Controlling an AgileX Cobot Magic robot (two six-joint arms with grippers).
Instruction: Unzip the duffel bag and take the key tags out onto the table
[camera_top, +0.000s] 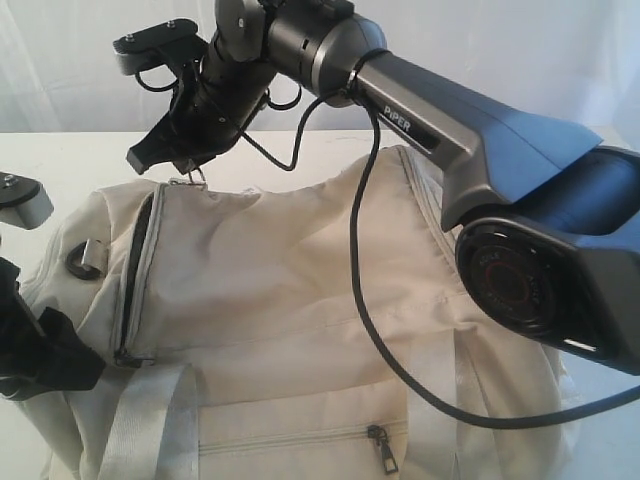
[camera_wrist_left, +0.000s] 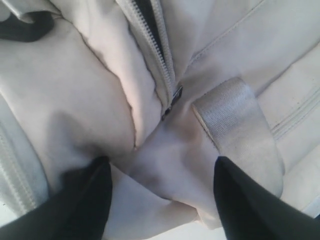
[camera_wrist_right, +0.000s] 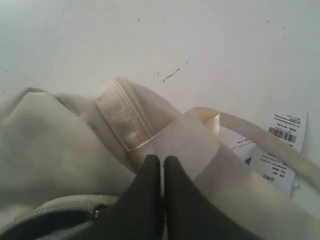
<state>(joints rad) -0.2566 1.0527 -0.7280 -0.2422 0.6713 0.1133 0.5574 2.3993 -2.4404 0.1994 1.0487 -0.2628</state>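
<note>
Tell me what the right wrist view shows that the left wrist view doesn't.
Only the right wrist view: a broad stretch of the table, barcode labels and the shut right gripper. Only the left wrist view: a black D-ring and the open left gripper. Both: the beige duffel bag, its zipper and a pale strap.

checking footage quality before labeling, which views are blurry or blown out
Exterior view: washed-out bright backdrop, duffel bag fairly sharp. Left wrist view: soft overall, left end effector only dark blurred shapes, zipper clearer. Right wrist view: right end effector tips blurred, table pale and hazy.
</note>
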